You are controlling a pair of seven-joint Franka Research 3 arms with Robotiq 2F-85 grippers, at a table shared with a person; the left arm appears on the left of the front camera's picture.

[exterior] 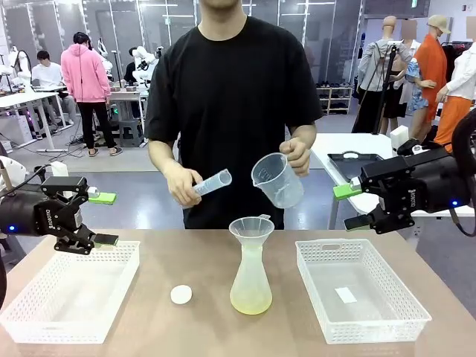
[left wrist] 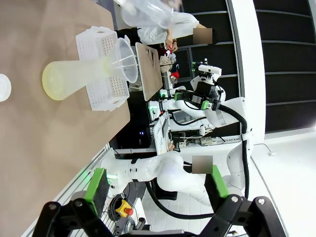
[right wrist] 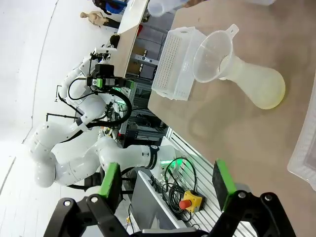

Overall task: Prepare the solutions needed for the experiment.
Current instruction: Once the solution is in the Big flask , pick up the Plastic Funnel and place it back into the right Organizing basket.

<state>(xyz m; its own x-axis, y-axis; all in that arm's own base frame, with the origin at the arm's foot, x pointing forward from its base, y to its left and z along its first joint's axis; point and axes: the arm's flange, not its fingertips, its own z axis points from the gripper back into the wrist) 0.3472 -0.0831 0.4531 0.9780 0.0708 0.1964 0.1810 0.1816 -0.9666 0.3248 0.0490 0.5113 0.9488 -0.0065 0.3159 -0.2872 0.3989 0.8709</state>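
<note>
A busy robot lab, with people and workbenches behind, backs a brown surface (exterior: 208,331) shared by two white arms and a person in a black T-shirt standing at its far side. At mid-surface stands a translucent flask (exterior: 251,282), upright, with a clear funnel (exterior: 251,227) seated in its neck. The solution (exterior: 251,303), a shallow pale yellow-green layer, lies in the bottom of that flask. A white round stopper (exterior: 181,294) lies flat on the surface just to the flask's left. Two white mesh baskets flank the flask, one on the left (exterior: 22,309) and one on the right (exterior: 312,271).

The left jaws hover spread wide above the left basket, gripping nothing. The right jaws hang released and empty above the far side of the right basket. The flask and its liquid sit between the two, lower than both and well apart from each.

Above the funnel, the person holds a measuring cylinder (exterior: 213,181) tilted in one hand (exterior: 181,186) and a clear jug (exterior: 277,178) in the other hand (exterior: 299,155).
</note>
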